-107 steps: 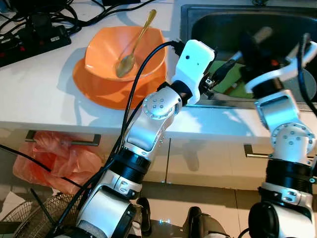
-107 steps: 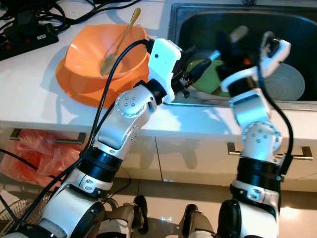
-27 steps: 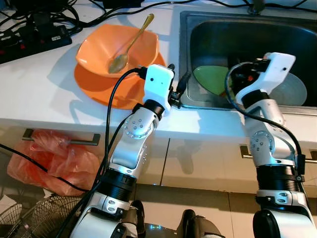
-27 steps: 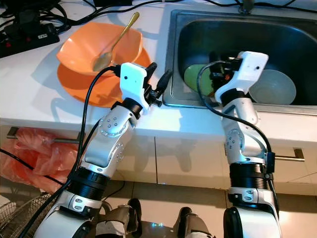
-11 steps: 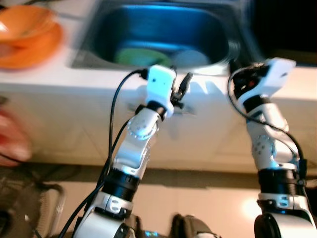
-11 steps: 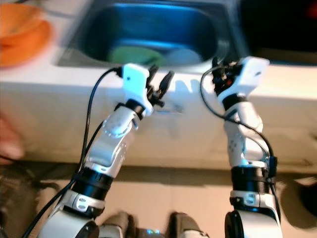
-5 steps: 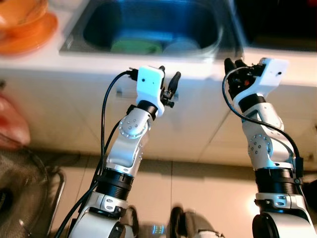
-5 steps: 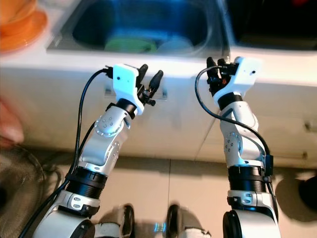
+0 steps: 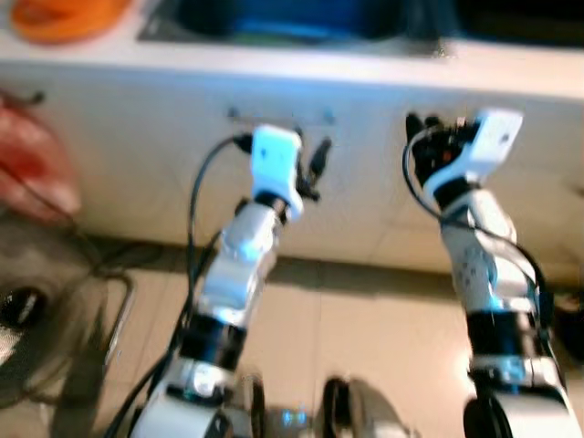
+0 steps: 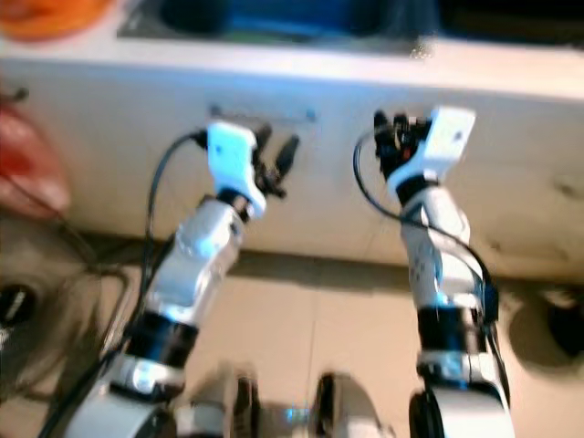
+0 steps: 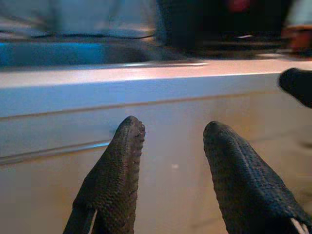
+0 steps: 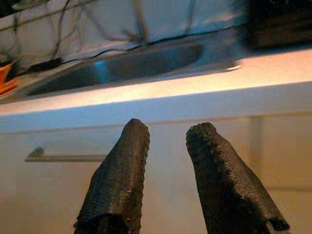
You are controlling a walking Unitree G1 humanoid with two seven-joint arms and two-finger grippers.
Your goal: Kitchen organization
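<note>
A: Hand status, eye views? Blurry.
B: Left hand [image 9: 310,164] and right hand [image 9: 429,137] raised before the cabinet front [image 9: 137,155], below the desk [image 9: 511,82]; both released, empty. Orange dishes [image 9: 64,16] far left on the desk, sink [image 10: 292,18] beside them.
A: Wrist views?
B: Left fingers [image 11: 119,175] apart, facing a drawer handle [image 11: 48,151]. Right fingers [image 12: 122,175] apart, sink [image 12: 122,68] above.

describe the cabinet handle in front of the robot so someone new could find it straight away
Start at the white counter with the steel sink set into it. On the cabinet front just below the sink's edge runs a thin, horizontal metal handle, straight ahead of the left gripper. It is the only bar on that plain pale panel.
</note>
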